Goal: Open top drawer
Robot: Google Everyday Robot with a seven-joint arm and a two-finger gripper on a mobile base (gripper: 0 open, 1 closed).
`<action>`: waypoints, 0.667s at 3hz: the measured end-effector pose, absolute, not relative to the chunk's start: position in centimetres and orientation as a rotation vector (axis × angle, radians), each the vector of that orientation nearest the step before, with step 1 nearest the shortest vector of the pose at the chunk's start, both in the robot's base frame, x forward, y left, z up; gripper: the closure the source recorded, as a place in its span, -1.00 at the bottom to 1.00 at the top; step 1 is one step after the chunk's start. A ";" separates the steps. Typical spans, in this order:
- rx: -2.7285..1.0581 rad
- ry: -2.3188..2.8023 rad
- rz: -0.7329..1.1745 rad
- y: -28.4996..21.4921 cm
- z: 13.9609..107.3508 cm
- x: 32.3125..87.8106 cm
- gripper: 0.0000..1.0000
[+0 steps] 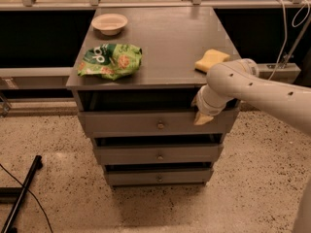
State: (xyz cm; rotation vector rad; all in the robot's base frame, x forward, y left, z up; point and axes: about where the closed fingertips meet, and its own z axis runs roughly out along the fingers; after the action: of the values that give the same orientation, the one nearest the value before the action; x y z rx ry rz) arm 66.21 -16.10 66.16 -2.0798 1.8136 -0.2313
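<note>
Beneath the grey cabinet [165,38] top, the top drawer [121,123] looks partly open, and the gripper [202,116], open or closed I cannot tell, hangs at its right end, so the approach seems in hand, next needing an outward pull on the drawer's front edge.

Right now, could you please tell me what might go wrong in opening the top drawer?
The gripper sits at the right end of the wide grey top drawer, away from its small round metal knob; a pull there may slip or skew the drawer. The white arm passes close by the yellow sponge and might knock it off.
</note>
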 end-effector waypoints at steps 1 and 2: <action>-2.069 1.825 -0.223 -16.2 66.1 66.2 0.10; -2.031 1.864 -0.149 -17.0 65.8 64.0 0.20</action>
State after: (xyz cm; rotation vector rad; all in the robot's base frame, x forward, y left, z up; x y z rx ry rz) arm 64.01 -17.01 65.84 -2.0310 1.8638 -0.1485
